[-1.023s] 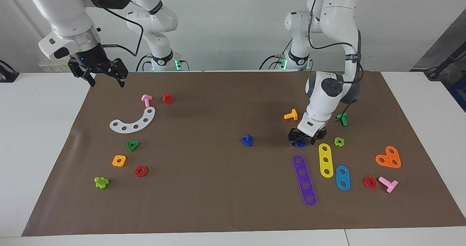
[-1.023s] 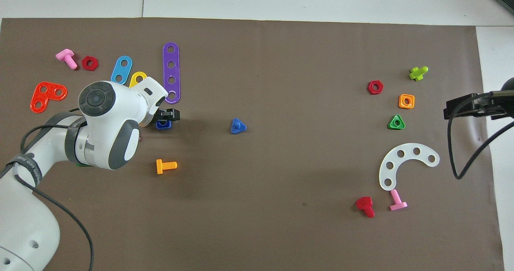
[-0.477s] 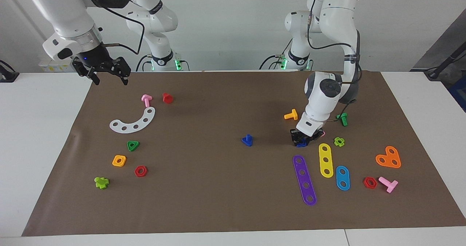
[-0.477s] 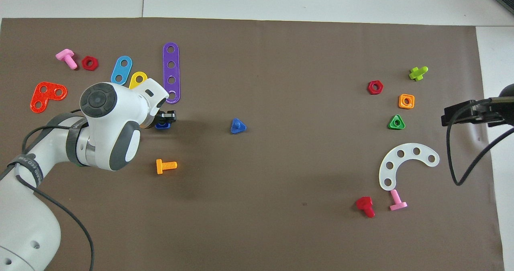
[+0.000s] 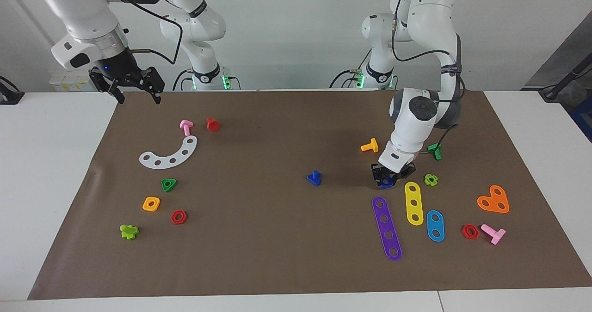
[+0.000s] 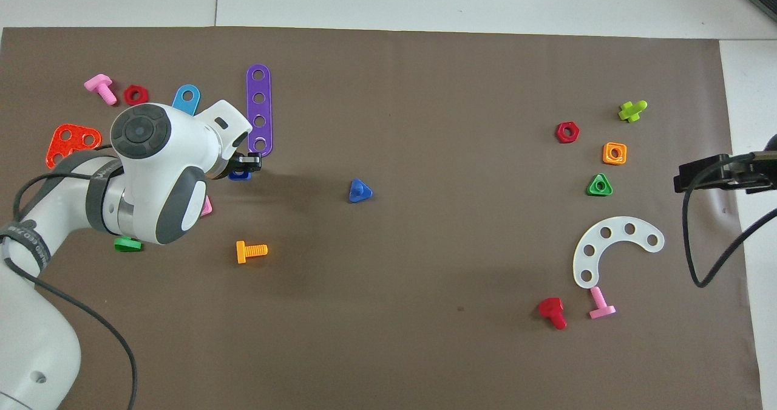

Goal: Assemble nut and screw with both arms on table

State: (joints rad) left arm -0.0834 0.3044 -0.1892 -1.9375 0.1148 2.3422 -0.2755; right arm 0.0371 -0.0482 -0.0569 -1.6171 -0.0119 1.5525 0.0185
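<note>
My left gripper (image 5: 387,176) (image 6: 246,166) is shut on the dark-blue square nut (image 5: 387,181) (image 6: 239,175), low over the brown mat of the table (image 5: 277,238), beside the purple strip's end. The dark-blue screw (image 5: 314,178) (image 6: 359,191) stands head down on the mat near the middle, shaft up, apart from the nut toward the right arm's end. My right gripper (image 5: 135,94) (image 6: 680,178) hangs open and holds nothing, high over the mat's edge at the right arm's end.
Purple (image 5: 386,229), yellow (image 5: 414,203) and light-blue (image 5: 435,225) strips lie just farther from the robots than the nut. An orange bolt (image 5: 370,146) and a green bolt (image 5: 434,150) lie nearer to the robots. A white curved plate (image 5: 169,153) and several small parts sit at the right arm's end.
The left gripper closed on the blue nut and shifted it slightly toward the purple strip. The right gripper stayed nearly still.
</note>
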